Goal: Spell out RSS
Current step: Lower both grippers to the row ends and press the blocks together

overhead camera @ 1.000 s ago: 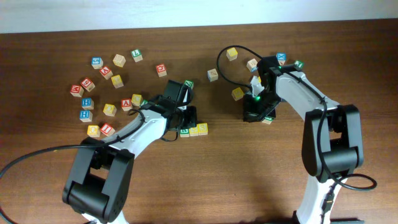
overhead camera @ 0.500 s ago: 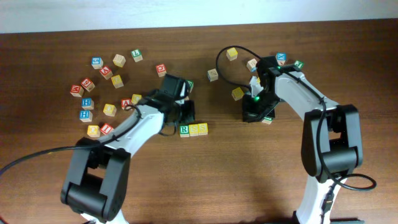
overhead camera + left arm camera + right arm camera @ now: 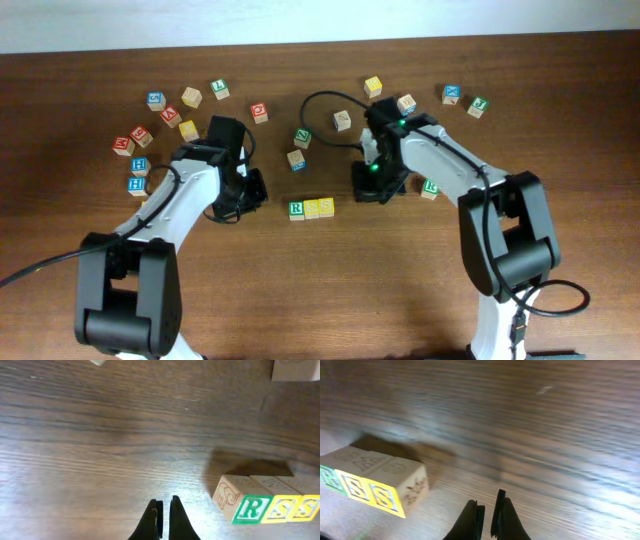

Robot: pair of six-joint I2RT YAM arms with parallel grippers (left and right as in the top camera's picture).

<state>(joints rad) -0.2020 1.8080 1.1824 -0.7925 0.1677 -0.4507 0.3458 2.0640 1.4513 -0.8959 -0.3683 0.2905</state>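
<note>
the left gripper has its two black fingers pressed together with only a thin slit between the tips, and nothing sits in them. it hangs over the bare dark brown wooden table; whether the tips touch the wood cannot be told. the right gripper is likewise drawn together and empty, poised over bare wood.

in the overhead view the left gripper sits just left of a short row of three small wooden letter cubes, and the right gripper sits to the right of that row and slightly farther back. neither one touches the cubes.

the row lies flat on the table between the two grippers, the cubes side by side and touching. from left to right it reads: the green-framed r cube, the first yellow s cube and the second yellow s cube. the left wrist view shows a bear drawing on the r cube's left side face.

farther back and to the left lies a loose scatter of other letter cubes. more loose cubes lie at the far side near the right arm.
</note>
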